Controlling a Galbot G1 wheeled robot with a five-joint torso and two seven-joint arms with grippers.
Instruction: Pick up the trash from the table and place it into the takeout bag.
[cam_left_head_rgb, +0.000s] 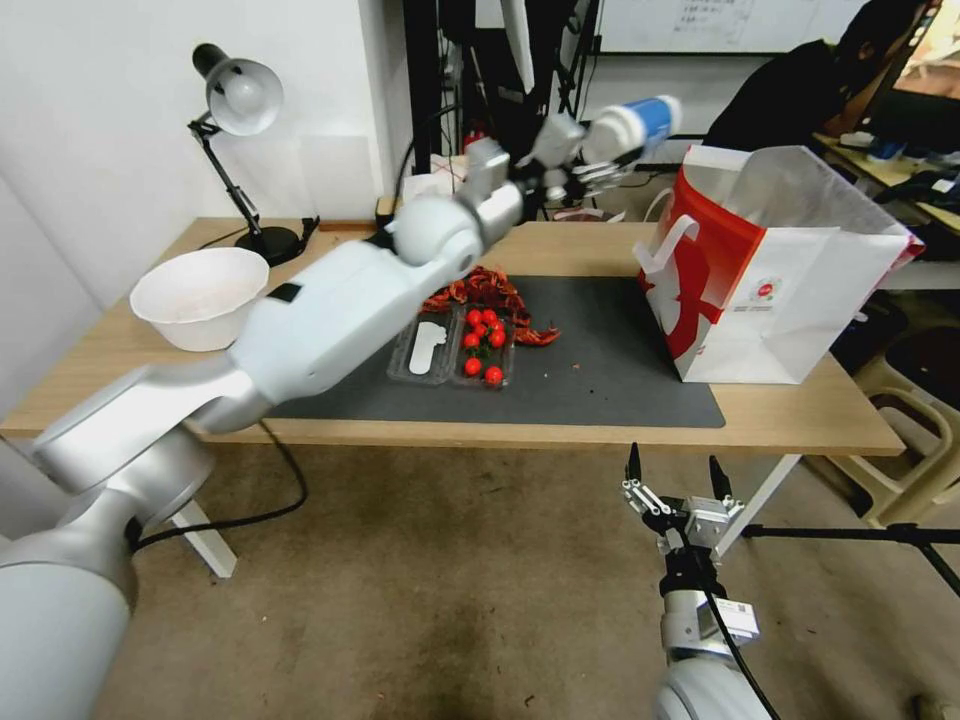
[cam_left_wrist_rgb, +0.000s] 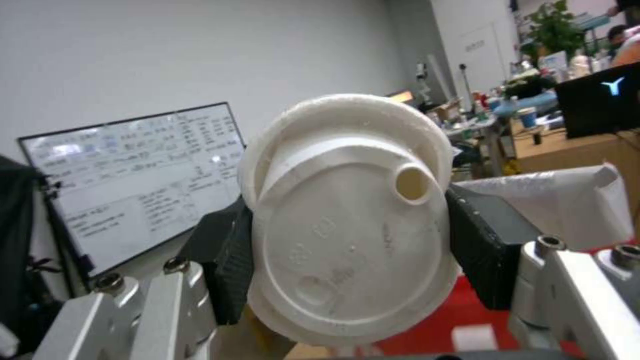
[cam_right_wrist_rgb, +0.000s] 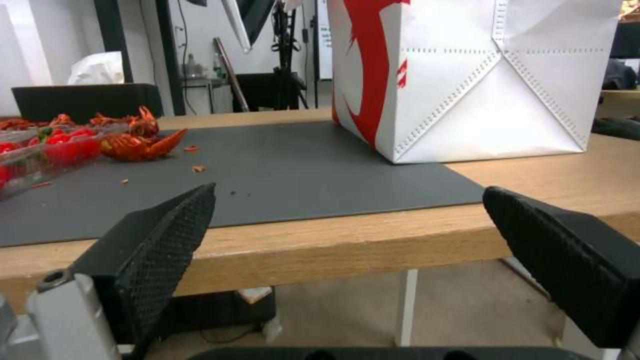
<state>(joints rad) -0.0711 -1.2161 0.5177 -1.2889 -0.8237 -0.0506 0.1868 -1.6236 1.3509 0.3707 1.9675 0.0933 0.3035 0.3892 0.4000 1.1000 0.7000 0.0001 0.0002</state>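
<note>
Left claw (cam_left_head_rgb: 598, 158) clamped on blue white-lidded cup (cam_left_head_rgb: 635, 128), held aloft just left of takeout bag (cam_left_head_rgb: 780, 275). Right claw (cam_left_head_rgb: 678, 480) apart, parked near tabletop (cam_left_head_rgb: 800, 410) height, before the bag.

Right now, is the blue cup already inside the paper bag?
No. The left claw holds the blue cup in the air, up beside the takeout bag, not inside it.

Blue white-lidded cup (cam_left_head_rgb: 640, 127) tipped sideways, aloft beside takeout bag (cam_left_head_rgb: 790, 290).
</note>
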